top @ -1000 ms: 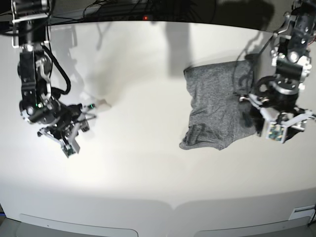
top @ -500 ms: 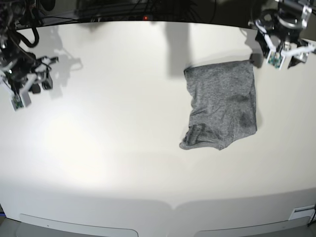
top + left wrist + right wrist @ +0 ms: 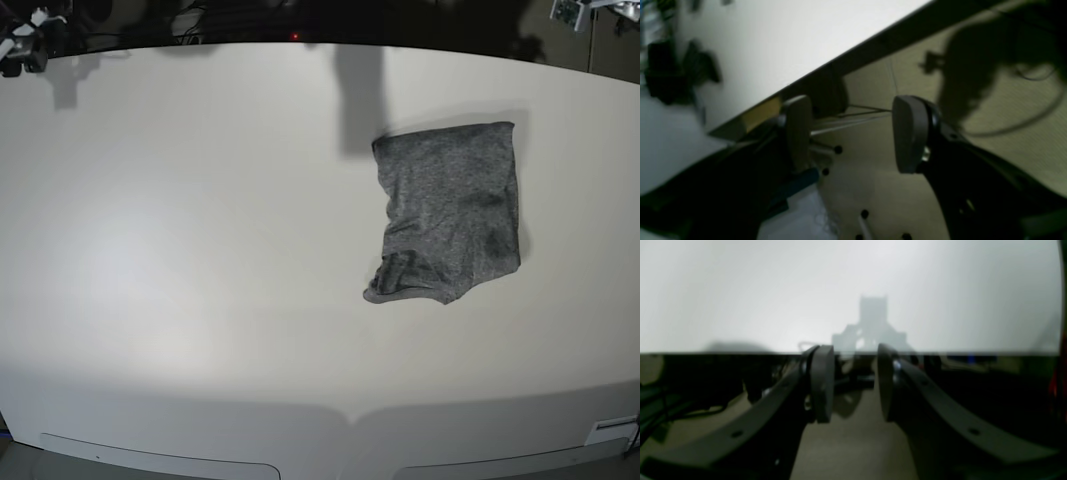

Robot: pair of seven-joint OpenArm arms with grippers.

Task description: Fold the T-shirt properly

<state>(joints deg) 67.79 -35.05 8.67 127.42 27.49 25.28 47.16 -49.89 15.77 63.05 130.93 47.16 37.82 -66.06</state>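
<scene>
T-shirt (image 3: 450, 220) first: grey, folded into a compact block, flat on the white table (image 3: 200, 280), right of centre toward the far edge, lower left corner rumpled. Left gripper (image 3: 853, 133) partly open, nothing between the pads, beyond the table edge. Right gripper (image 3: 853, 383) partly parted, holding nothing, likewise off the table.

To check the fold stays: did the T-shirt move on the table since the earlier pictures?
No. The T-shirt lies in the same place well short of the table's far edge; only the arms drew away.
</scene>
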